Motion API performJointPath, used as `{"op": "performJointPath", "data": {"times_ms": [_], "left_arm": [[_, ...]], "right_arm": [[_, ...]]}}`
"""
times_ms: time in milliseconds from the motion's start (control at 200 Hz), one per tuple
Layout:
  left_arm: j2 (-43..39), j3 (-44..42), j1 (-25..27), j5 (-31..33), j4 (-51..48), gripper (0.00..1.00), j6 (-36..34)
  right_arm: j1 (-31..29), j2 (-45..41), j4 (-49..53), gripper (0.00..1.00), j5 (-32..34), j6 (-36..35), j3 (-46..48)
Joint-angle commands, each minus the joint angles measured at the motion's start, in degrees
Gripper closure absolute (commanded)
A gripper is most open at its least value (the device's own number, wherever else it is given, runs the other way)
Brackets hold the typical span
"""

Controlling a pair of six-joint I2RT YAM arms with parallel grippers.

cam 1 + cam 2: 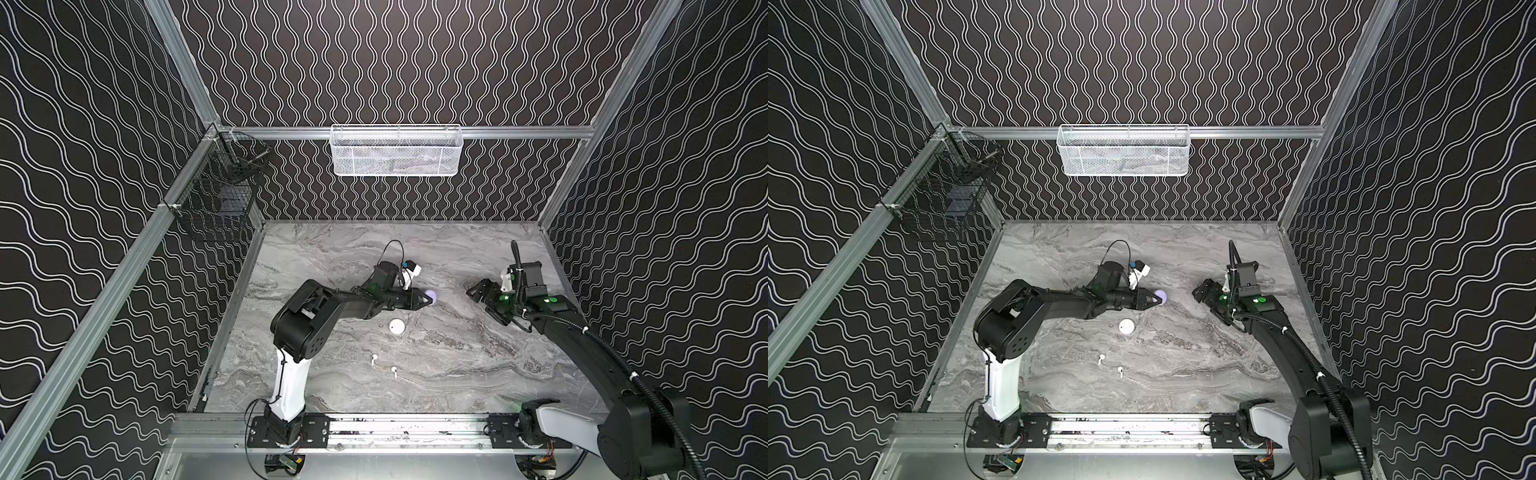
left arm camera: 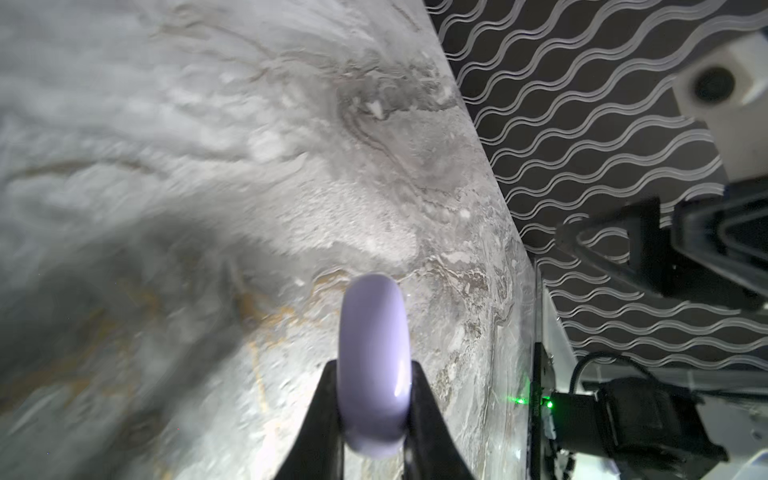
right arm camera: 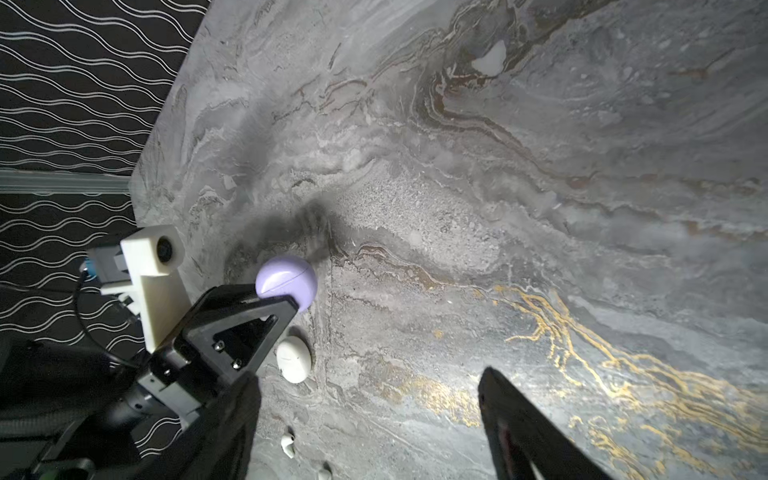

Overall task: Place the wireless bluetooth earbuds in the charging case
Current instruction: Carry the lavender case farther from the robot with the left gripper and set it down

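Marbled grey desk (image 1: 478, 374): a white earbud (image 1: 373, 358) and a second white earbud (image 1: 394, 371) lie apart toward its front edge, with the white case (image 1: 397, 326) just behind them. Near mid-desk the left gripper (image 1: 428, 298) is clamped on the lavender case (image 2: 372, 365). Right of mid-desk the right gripper (image 3: 368, 378) hangs with its jaws apart, empty.

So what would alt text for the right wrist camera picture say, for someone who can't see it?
The left gripper clamps a round lavender charging case over a grey marble table. A white charging case and a white earbud lie nearby, and the right gripper stands open in the foreground.
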State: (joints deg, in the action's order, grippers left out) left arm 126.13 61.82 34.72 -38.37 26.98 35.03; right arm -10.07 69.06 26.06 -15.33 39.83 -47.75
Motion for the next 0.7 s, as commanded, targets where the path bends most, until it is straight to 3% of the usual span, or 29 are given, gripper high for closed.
{"op": "performJointPath", "data": {"times_ms": [0,325,696], "left_arm": [[1.07,-1.07,-1.51,-2.1,6.81,1.0,4.65],[4.3,-0.77,-5.81,-2.8,8.61,1.0,6.54],[6.28,1.49,-7.65,-3.31,3.18,0.97,3.76]], "right_arm": [[-0.05,0.6,-2.11,0.15,-0.65,-0.9,0.97],[-0.17,1.04,-3.3,0.15,-1.37,-1.57,2.13],[-0.83,-0.57,-5.85,0.15,-1.47,-2.12,4.24]]}}
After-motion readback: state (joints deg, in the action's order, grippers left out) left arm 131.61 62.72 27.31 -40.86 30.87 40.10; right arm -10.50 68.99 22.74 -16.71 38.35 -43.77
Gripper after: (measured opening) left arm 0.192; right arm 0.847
